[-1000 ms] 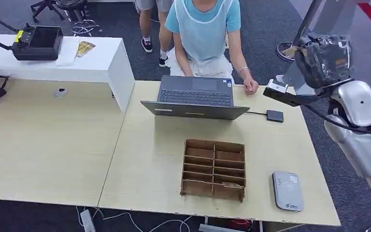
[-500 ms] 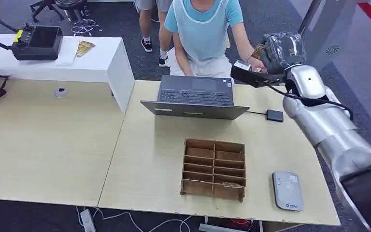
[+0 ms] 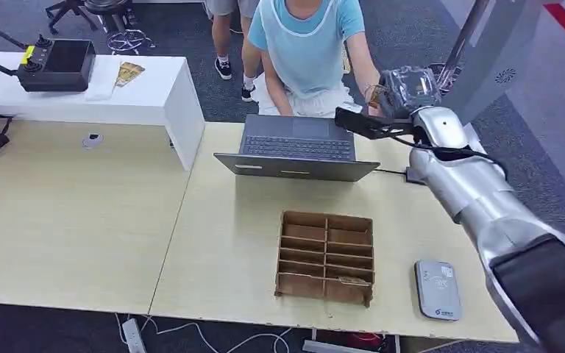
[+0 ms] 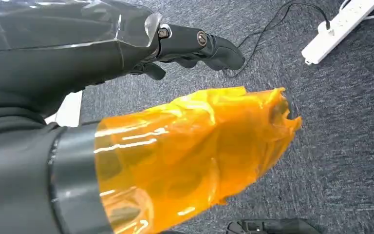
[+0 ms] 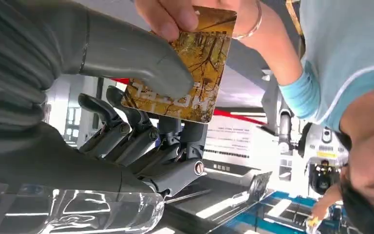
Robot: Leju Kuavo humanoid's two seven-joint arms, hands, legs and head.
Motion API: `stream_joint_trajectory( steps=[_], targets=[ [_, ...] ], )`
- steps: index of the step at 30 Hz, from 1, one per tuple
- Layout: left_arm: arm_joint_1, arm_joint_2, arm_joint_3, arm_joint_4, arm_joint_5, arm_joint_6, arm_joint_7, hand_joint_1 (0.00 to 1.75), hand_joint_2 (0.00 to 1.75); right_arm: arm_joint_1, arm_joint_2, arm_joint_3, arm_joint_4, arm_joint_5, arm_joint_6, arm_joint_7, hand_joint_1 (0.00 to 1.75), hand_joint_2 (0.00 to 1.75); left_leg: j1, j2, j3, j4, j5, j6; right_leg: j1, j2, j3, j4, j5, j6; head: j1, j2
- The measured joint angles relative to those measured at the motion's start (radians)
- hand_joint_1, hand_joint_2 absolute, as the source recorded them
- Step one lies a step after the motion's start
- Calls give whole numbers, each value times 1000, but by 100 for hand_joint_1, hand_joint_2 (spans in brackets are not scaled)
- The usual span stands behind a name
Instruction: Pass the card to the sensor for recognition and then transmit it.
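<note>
My right hand [image 3: 404, 88] is raised beyond the table's far edge, beside the seated person in a light blue top [image 3: 309, 44]. It pinches a gold-brown card [image 5: 190, 73] between the thumb [image 5: 126, 53] and the dark fingers [image 5: 141, 136]. The person's hand [image 5: 175, 14] grips the same card's other end; the card [image 3: 374, 94] is a small orange patch between the two hands. The grey card sensor [image 3: 437, 290] lies flat at the table's near right corner, far from the card. My left hand [image 4: 126, 97] hangs over the carpet, holding nothing, fingers apart from the orange-wrapped thumb.
A wooden compartment box [image 3: 327, 257] sits mid-table, left of the sensor. An open laptop [image 3: 298, 147] stands in front of the person. A white side table [image 3: 154, 95] carries a black controller [image 3: 55, 65]. A power strip [image 4: 341, 29] lies on the floor.
My right arm swung left from the far right side to the person. The person's hand lifted off the table and took hold of the card's free end.
</note>
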Motion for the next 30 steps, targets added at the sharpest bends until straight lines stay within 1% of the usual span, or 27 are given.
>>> stream_joint_trajectory(
  steps=[4,9,10,11,15,19,22,26,30],
  targets=[
    [0,0,-1,2,0,-1,-23,0,0,-1,12,7,25,3,-11,-1,175,175,0,0,0,0,0,0,0,0,0,0,0,0,0,0],
    [0,-1,-1,7,0,-1,-22,0,0,-4,19,15,46,1,0,-2,175,175,0,0,0,0,0,0,0,0,0,0,0,0,0,0],
    [0,-1,-1,7,0,-1,-21,0,0,-4,19,16,48,2,-3,-2,56,175,0,0,0,0,0,0,0,0,0,0,0,0,0,0],
    [0,-1,-1,8,0,-1,-20,0,0,-4,19,17,50,2,-6,-2,0,175,0,0,0,0,0,0,0,0,0,0,0,0,0,0],
    [0,-1,-4,8,0,-1,-19,0,0,-3,19,21,55,-4,-15,-1,0,175,0,0,0,0,0,0,0,0,-1,0,0,0,0,0],
    [0,-1,-5,9,0,-1,-14,0,0,-3,13,18,57,-50,-56,13,0,175,0,0,0,0,0,0,0,0,-1,0,0,0,0,0],
    [0,-1,-5,10,0,-1,-13,0,0,-1,-5,1,59,-92,-83,9,0,175,0,0,0,0,0,0,0,0,-1,0,0,0,0,0],
    [0,-1,-5,10,0,-1,-9,0,0,14,-46,-45,59,-150,-137,-12,0,175,0,0,-1,1,0,0,0,0,-1,0,0,0,0,0],
    [1,-1,-5,10,0,-1,-8,0,0,26,-75,-74,59,-158,-146,-18,0,175,0,0,-1,1,0,0,0,0,-2,-1,0,0,0,0]
  ],
)
